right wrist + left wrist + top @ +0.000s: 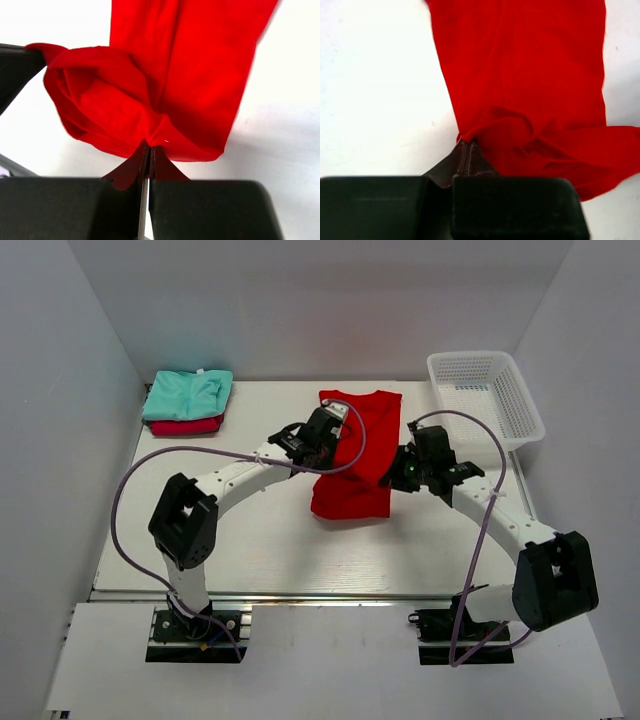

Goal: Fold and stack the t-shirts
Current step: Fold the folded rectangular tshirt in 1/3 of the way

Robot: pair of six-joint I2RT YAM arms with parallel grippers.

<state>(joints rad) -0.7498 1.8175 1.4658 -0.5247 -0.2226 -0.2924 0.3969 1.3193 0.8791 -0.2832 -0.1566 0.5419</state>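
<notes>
The bright red t-shirt [355, 455] lies partly folded in the middle of the table, its near part lifted. My left gripper [325, 445] is shut on its left edge; in the left wrist view the fingertips [468, 145] pinch a bunched fold of red cloth [520, 85]. My right gripper [400, 465] is shut on its right edge; in the right wrist view the fingertips [151, 149] pinch gathered red cloth [165, 75]. A folded mint green t-shirt [188, 393] sits on a folded crimson-pink t-shirt [187, 426] at the back left.
A white plastic mesh basket [485, 395] stands at the back right. White walls close in the table on the left, back and right. Purple cables loop from both arms over the table.
</notes>
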